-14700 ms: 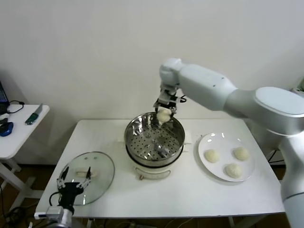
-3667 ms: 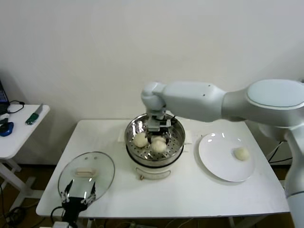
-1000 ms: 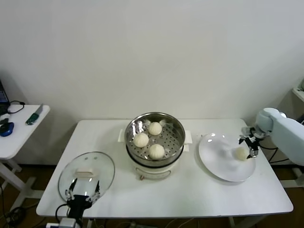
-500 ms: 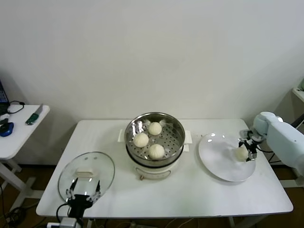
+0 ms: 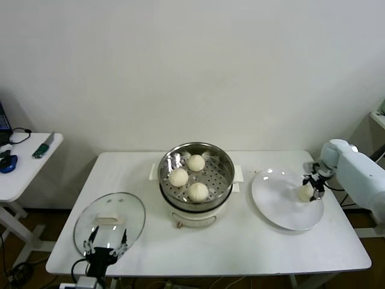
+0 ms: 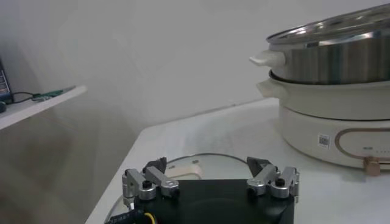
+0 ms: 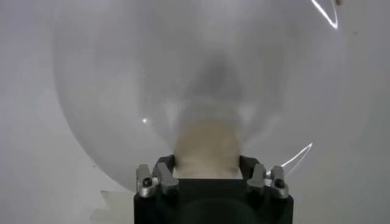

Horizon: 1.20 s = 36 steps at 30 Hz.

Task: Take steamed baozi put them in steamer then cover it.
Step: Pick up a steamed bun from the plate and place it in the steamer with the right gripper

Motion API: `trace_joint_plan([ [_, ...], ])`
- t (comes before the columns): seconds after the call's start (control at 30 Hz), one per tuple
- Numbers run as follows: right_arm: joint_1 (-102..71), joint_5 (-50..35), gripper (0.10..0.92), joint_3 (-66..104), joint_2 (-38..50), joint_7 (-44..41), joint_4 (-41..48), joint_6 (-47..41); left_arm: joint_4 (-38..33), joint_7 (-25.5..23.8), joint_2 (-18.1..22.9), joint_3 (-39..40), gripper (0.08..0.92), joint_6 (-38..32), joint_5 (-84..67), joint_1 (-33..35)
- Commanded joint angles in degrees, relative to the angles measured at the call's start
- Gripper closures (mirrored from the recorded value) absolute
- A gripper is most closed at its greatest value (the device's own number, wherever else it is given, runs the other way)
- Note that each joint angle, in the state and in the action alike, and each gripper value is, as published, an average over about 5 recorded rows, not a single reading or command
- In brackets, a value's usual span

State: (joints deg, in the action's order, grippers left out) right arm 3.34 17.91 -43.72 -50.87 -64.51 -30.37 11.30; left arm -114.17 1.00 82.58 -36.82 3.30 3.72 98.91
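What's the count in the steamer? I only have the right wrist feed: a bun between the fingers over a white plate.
Observer: Three steamed baozi sit on the perforated floor of the steamer. The one in the right gripper is the fourth.
Operator: Anything else on that plate?
Observer: No, the plate is bare apart from that bun.
Operator: Where's the cover?
Observer: The cover lies flat on the table at the robot's left, handle up, apart from the steamer.
Operator: Left arm?
Observer: The left gripper is open, low at the table's near edge, with its fingers above the cover.
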Motion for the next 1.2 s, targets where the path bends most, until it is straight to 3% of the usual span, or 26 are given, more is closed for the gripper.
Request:
trace_joint_plan([
  [0.03,5.32,-8.58,0.348,-7.75,0.69,-0.38,-1.64,-2.21,-0.30,-0.13,0.11,0.09,0.177,0.13,-0.02,0.10],
  [0.37,32.73,-46.97,0.347,-41.52,-1.61,1.66,-15.07,-13.92,-1.74,-1.87,0.63,1.28,0.177,0.73,-0.16,0.48],
  [0.6,46.03,-66.50,0.341,-55.69,-8.75,4.92,-25.80,-19.94,-3.69,-2.18,0.13,2.54,0.177,1.59,0.64,0.72],
  [0.93,49.90,-79.88,0.341,-63.14,-18.94,10.35,-33.90,-24.85,-5.97,-2.27,-0.77,3.70,0.177,0.83,0.45,0.61],
  [1.2,47.17,-81.69,0.338,-66.94,-24.07,13.83,-34.83,-26.00,-6.12,-2.10,-1.56,4.60,0.177,-0.10,0.55,0.66],
])
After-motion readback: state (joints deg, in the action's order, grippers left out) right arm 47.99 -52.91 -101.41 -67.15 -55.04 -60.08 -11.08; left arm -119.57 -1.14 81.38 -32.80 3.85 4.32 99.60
